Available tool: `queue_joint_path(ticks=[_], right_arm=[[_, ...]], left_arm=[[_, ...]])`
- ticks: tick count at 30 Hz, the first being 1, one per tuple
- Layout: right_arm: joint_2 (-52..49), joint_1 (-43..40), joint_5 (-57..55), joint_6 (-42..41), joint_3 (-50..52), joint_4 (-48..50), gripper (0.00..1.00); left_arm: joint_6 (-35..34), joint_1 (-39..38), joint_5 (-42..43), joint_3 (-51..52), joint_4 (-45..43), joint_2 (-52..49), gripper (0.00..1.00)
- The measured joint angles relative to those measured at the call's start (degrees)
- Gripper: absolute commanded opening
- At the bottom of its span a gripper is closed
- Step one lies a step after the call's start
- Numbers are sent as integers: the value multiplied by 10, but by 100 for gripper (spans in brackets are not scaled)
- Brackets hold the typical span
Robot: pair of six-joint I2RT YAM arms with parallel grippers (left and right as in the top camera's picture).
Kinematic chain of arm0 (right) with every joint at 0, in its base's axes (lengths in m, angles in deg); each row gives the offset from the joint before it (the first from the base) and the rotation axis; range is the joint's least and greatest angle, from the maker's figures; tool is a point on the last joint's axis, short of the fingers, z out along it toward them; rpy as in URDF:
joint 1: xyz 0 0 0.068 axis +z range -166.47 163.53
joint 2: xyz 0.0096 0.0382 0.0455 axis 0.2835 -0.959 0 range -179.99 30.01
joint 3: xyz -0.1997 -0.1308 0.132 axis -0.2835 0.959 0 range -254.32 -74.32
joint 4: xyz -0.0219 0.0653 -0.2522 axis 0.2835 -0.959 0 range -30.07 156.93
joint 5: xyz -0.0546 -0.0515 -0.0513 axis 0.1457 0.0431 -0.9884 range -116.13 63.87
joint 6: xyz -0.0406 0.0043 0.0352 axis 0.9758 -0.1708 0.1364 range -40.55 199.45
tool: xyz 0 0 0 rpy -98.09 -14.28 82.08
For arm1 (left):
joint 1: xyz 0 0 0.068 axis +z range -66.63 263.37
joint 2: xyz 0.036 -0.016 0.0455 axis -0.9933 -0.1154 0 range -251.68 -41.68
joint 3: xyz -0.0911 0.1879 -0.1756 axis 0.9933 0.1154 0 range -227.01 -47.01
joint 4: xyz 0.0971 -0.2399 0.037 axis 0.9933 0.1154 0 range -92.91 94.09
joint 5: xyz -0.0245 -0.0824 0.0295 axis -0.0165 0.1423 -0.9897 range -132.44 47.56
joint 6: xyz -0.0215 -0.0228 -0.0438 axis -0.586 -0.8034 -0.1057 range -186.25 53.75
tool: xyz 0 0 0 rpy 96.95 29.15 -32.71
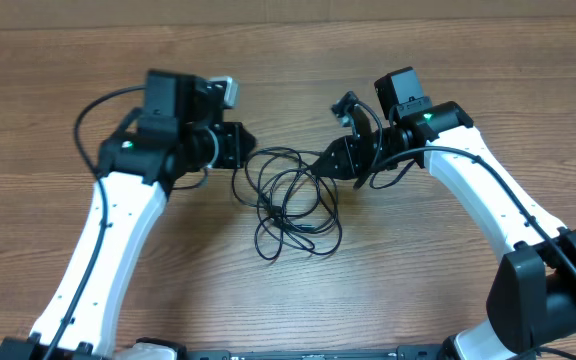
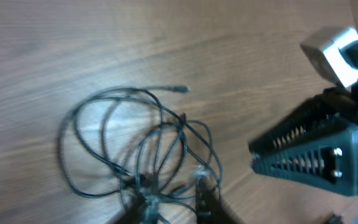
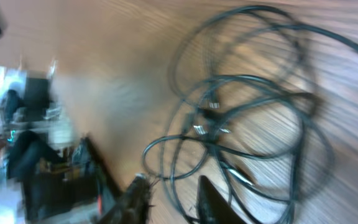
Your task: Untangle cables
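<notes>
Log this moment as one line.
cables: tangled loops on table | left gripper: at bundle's left edge, slightly open | right gripper: at right edge, slightly open | status: not untangled

Shows a brown wood-grain table (image 1: 288, 300) filling nearly the whole overhead view, grain running left to right, with a paler tan strip (image 1: 268, 8) along the far edge. Catches soft, even light, with a faint pale sheen (image 2: 114, 134) on the wood in the left wrist view. Gives, at the left of the right wrist view, only a blurred clutter (image 3: 23, 124) of dark shapes and bright bluish-white patches, too smeared to name.
</notes>
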Motion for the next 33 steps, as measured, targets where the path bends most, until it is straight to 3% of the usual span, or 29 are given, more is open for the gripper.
queue_joint_path(ticks=[6, 10, 23, 25, 29, 33], right_arm=[[0, -1, -200, -105, 0, -38, 52], [0, -17, -280, -161, 0, -58, 54], [0, -95, -295, -206, 0, -81, 57], [0, -95, -293, -207, 0, -83, 58], [0, -95, -287, -208, 0, -84, 58], [0, -95, -285, -208, 0, -89, 58]], left_arm=[[-3, -37, 7, 0, 1, -56, 39], [-3, -62, 8, 0, -3, -103, 38], [9, -126, -7, 0, -50, -237, 41], [9, -132, -16, 0, -61, -253, 36], [15, -139, -26, 0, -85, -268, 5], [19, -143, -26, 0, -104, -268, 4]])
